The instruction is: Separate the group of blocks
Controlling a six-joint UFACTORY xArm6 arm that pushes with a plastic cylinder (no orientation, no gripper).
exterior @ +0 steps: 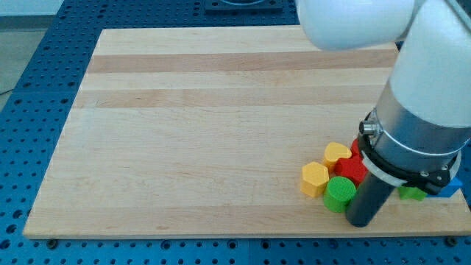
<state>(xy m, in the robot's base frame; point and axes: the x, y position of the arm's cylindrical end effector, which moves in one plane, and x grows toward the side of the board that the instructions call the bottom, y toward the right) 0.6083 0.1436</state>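
Note:
A tight group of blocks sits at the board's lower right. A yellow heart-shaped block (337,154) is at its top left and a yellow hexagonal block (315,178) at its left. A green round block (340,193) is at the bottom, touching a red block (352,170). A sliver of red (358,146) shows higher up beside the arm. A green block (412,193) and a blue block (450,188) peek out right of the rod, mostly hidden. My tip (362,222) is just right of the green round block, close to it; contact cannot be told.
The wooden board (221,110) lies on a blue perforated table (29,110). The arm's large white and grey body (427,96) covers the board's right side and hides part of the group. The board's bottom edge runs just below my tip.

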